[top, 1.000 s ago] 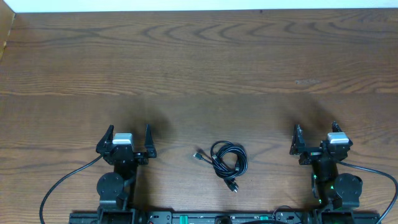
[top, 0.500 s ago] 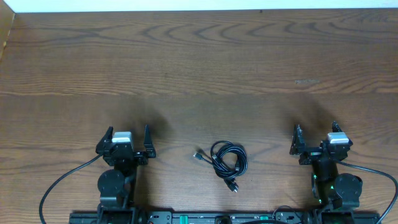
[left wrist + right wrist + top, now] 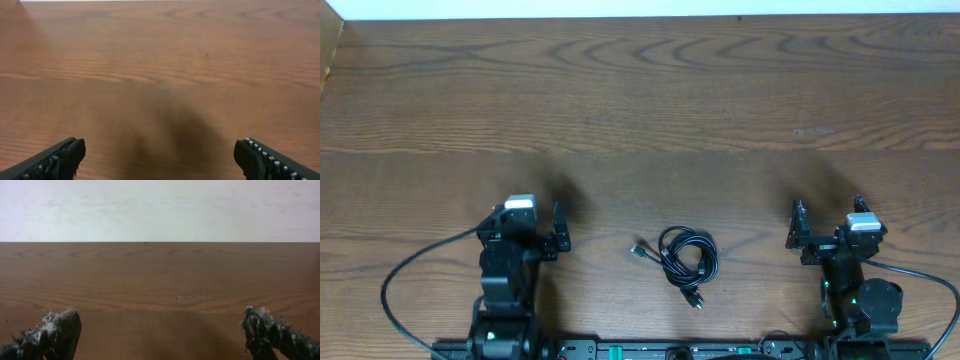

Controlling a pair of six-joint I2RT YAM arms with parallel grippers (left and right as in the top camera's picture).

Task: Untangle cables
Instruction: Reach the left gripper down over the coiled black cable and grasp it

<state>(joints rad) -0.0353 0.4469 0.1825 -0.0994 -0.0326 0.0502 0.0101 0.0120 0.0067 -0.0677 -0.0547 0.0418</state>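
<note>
The cables (image 3: pixel 685 257) lie as one small black coiled bundle with plug ends on the wooden table (image 3: pixel 640 110), near the front edge, between the two arms. My left gripper (image 3: pixel 530 215) is open and empty, to the left of the bundle. In the left wrist view its fingers (image 3: pixel 160 157) frame only bare wood. My right gripper (image 3: pixel 827 213) is open and empty, to the right of the bundle. Its fingers in the right wrist view (image 3: pixel 160 332) also frame bare wood. The cables show in neither wrist view.
Thicker black robot wires loop from the arm bases at the front left (image 3: pixel 405 290) and front right (image 3: pixel 920 275). A white wall (image 3: pixel 160 205) borders the table's far edge.
The left arm has lowered and shifted slightly, and its wire loop has moved. The right arm and the cable bundle have not moved.
</note>
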